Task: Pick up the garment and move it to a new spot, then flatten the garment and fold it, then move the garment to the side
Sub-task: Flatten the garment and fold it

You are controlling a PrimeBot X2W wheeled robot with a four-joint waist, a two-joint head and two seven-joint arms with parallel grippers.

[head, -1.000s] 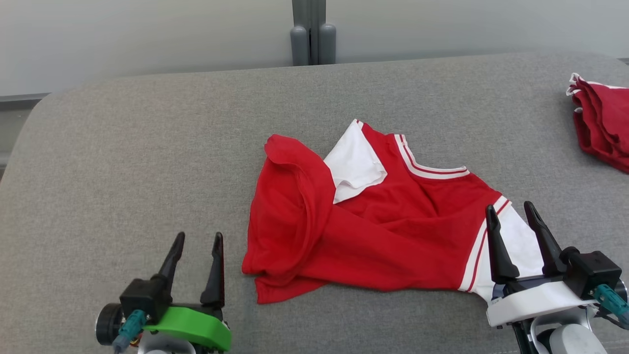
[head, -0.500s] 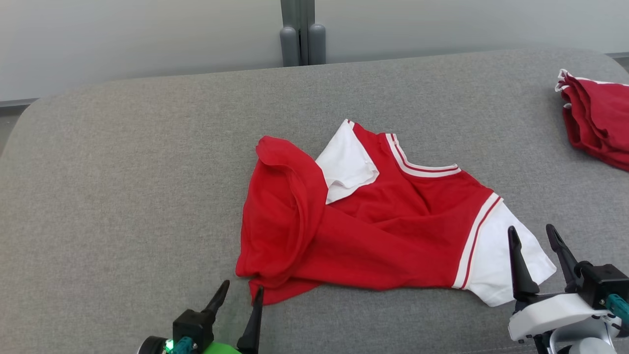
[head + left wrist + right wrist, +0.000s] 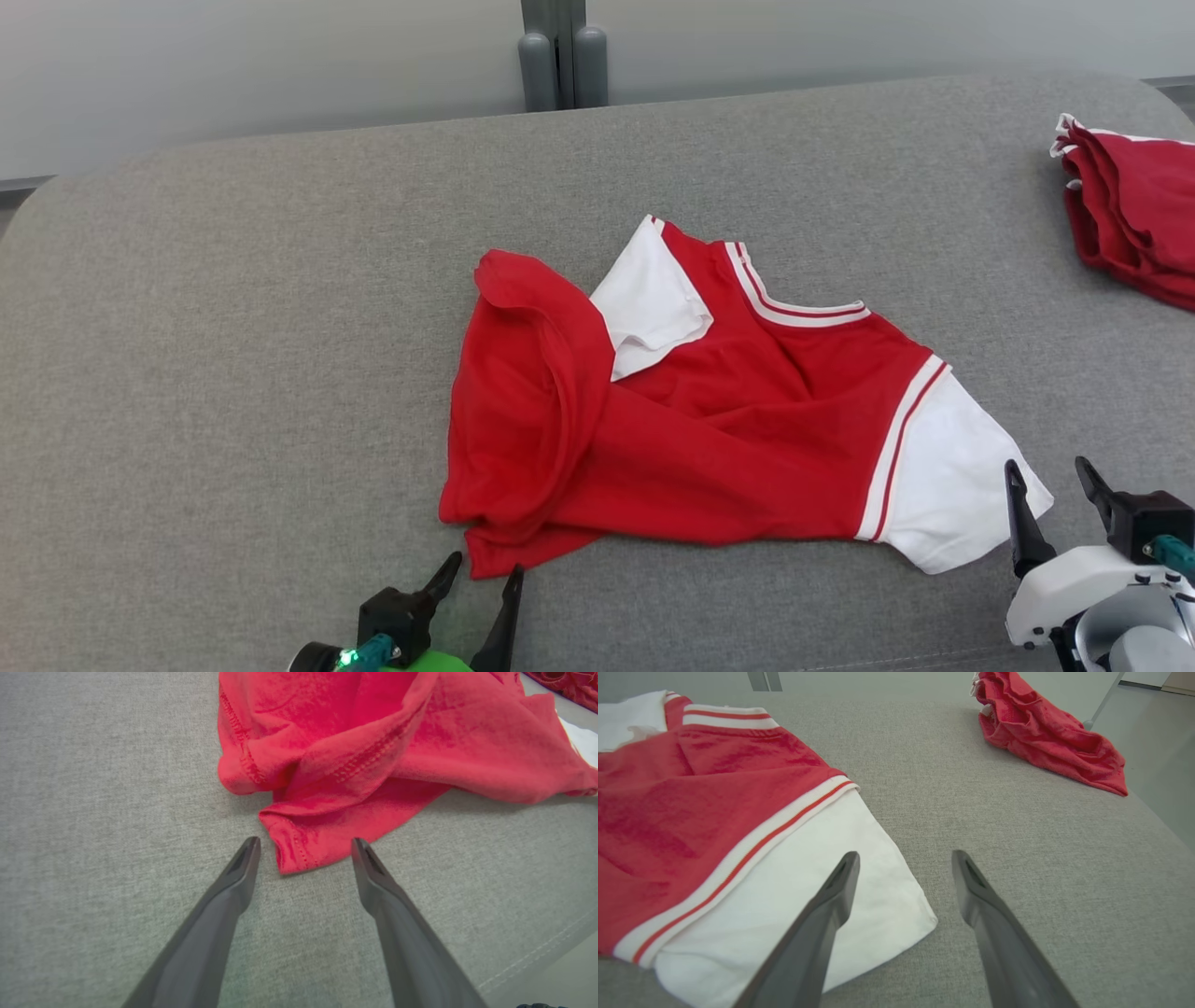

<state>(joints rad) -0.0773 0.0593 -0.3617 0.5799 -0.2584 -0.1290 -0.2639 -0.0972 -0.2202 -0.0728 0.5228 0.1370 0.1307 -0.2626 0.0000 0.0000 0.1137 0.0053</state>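
Left fingers (image 3: 233, 882): spread wide, holding nothing. The tips sit low to the grey worktop (image 3: 233, 327), one on each side of the nearest hem corner (image 3: 299, 851) of the shirt (image 3: 709, 439). Whether they touch the cloth cannot be told.

Right fingers (image 3: 831, 896): also wide apart and empty. One tip is over the white sleeve (image 3: 775, 882), the other over bare worktop just beyond the sleeve's outer corner.

Shirt: lies crumpled at mid-worktop, red body with white sleeves. Its left side is rolled over on itself and the far sleeve is folded onto the chest. A second red garment (image 3: 1134, 233) lies bunched at the far right edge, well apart.

Assessment: the step in hand appears to be the first pick-up.

Recommendations:
- Left fingers should advance until the stitched hem lies well between them before closing, since a bite on the very tip of the corner is likely to slip.
- Right fingers should shift inward so both tips bracket the sleeve edge.
- The hem corner looks doubled, so one layer may be caught without the other.
- Both sides should rise together, to avoid dragging the roll tighter.
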